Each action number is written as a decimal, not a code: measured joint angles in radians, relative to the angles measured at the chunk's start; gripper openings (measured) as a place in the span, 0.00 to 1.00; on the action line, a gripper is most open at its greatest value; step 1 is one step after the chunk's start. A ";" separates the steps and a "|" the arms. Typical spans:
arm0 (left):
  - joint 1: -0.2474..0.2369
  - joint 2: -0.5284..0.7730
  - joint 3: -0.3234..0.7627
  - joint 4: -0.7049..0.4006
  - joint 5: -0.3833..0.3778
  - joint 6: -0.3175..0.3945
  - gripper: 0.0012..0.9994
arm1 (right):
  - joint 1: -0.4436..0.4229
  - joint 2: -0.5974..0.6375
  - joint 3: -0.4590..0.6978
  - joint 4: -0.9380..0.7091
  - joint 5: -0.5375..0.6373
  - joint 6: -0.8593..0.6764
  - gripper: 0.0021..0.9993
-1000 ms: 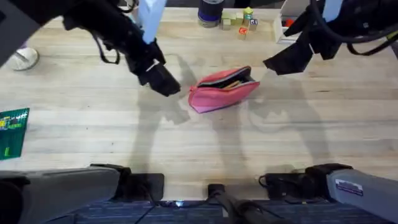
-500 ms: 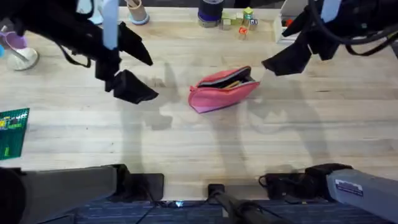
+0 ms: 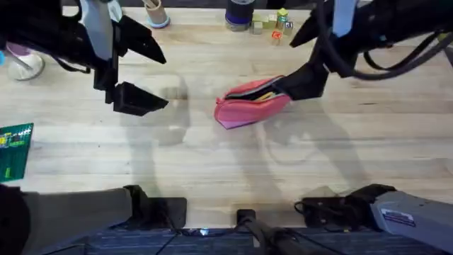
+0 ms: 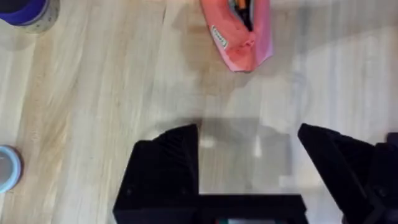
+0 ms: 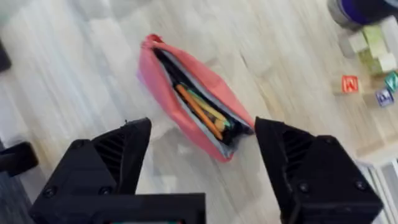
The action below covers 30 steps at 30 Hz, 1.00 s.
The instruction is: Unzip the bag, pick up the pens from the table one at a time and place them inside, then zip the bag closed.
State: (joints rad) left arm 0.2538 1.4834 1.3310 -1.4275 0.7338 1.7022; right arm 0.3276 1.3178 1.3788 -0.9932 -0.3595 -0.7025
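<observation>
Left gripper hangs at the left of the overhead frame, fingers spread and grasping nothing, well apart from the bag. At frame centre the pink bag lies on the table, its long axis rising gently from lower left to upper right, its mouth gaping with the pens inside. Right of it, the right gripper sits just at the bag's upper right end, fingers spread wide and empty. In its wrist view the open zipper runs between the two fingers. Judging by this, zipping shut is what remains, and the right arm is much the nearer to do it
</observation>
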 joint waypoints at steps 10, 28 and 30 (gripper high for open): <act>0.033 0.000 -0.190 0.204 0.026 0.026 1.00 | 0.060 0.000 0.000 0.024 0.000 0.000 1.00; 0.032 0.000 -0.334 0.313 0.170 0.027 1.00 | 0.180 0.000 0.000 0.028 0.000 0.000 1.00; 0.032 0.000 -0.334 0.308 0.188 0.028 1.00 | 0.180 0.000 0.000 0.028 0.000 0.000 1.00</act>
State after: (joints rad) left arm 0.2859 1.4834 0.9970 -1.1191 0.9217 1.7297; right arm 0.5076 1.3178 1.3788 -0.9649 -0.3595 -0.7025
